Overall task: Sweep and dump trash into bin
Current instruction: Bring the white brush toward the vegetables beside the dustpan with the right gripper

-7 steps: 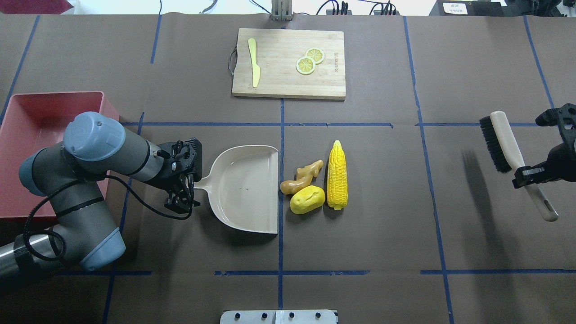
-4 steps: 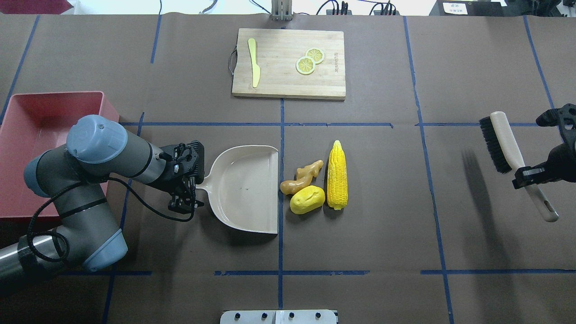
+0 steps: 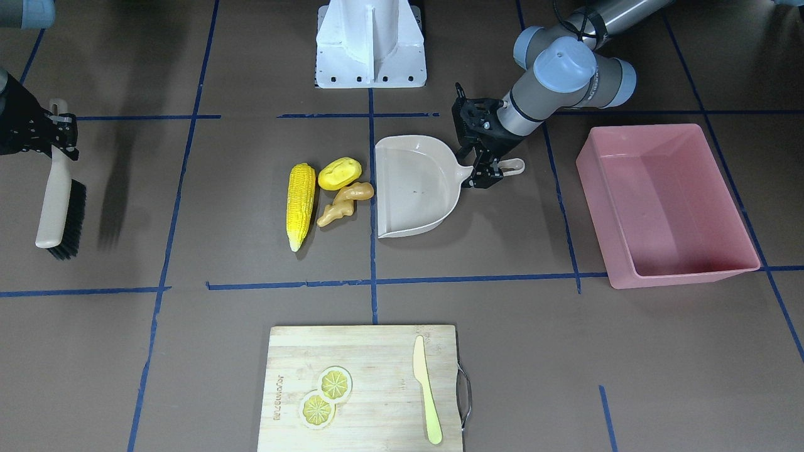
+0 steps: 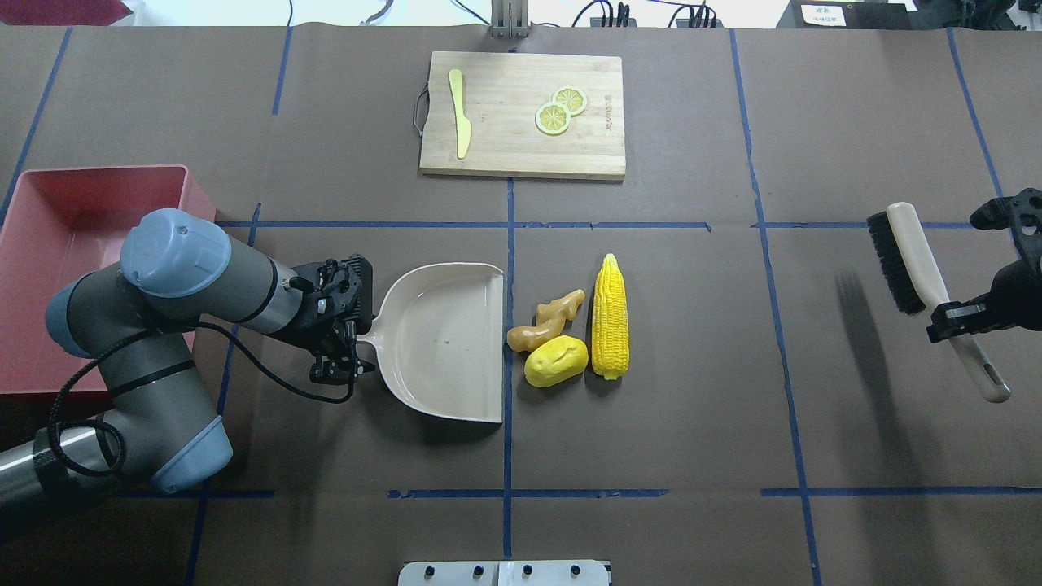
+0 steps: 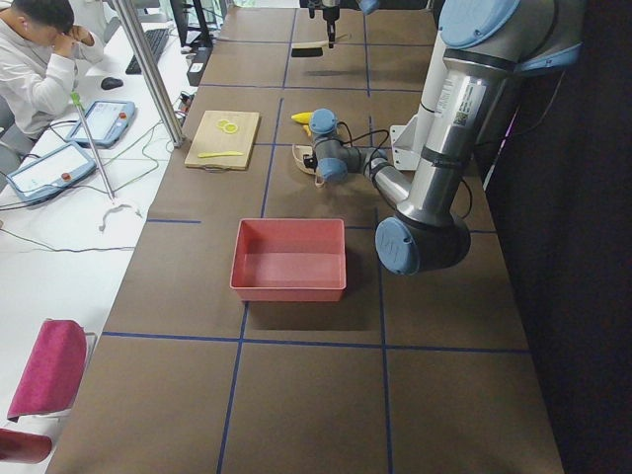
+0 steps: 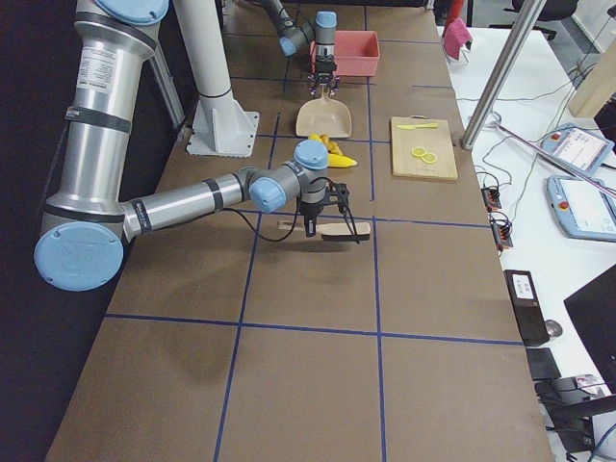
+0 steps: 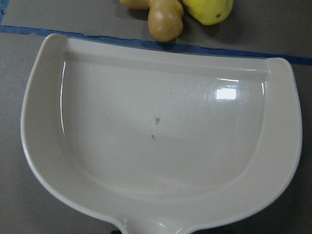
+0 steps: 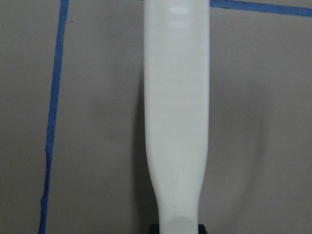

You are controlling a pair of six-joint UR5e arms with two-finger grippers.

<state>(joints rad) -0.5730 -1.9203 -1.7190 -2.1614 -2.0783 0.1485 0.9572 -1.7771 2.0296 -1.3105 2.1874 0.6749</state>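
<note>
The corn cob point(image 4: 610, 317), potato point(image 4: 556, 360) and ginger root point(image 4: 547, 320) lie together just right of the open mouth of the beige dustpan point(image 4: 444, 342). The pink bin point(image 4: 98, 172) stands at the far left, partly hidden by my left arm. My left gripper point(image 4: 352, 342) is open, its fingers straddling the dustpan's handle. My right gripper point(image 4: 956, 321) is shut on the handle of a black-bristled brush point(image 4: 912, 256), held above the table at the far right. The left wrist view shows the dustpan point(image 7: 161, 141) and the ginger point(image 7: 165, 22).
A wooden cutting board point(image 4: 521, 138) with a pale yellow knife point(image 4: 460, 122) and two lemon slices point(image 4: 558, 114) lies at the far middle. The white robot base point(image 3: 370, 44) stands at the near edge. Blue tape lines cross the brown table.
My left gripper has moved right along the dustpan's handle, closer to the pan. The dustpan, the trash and the right arm with the brush have stayed put.
</note>
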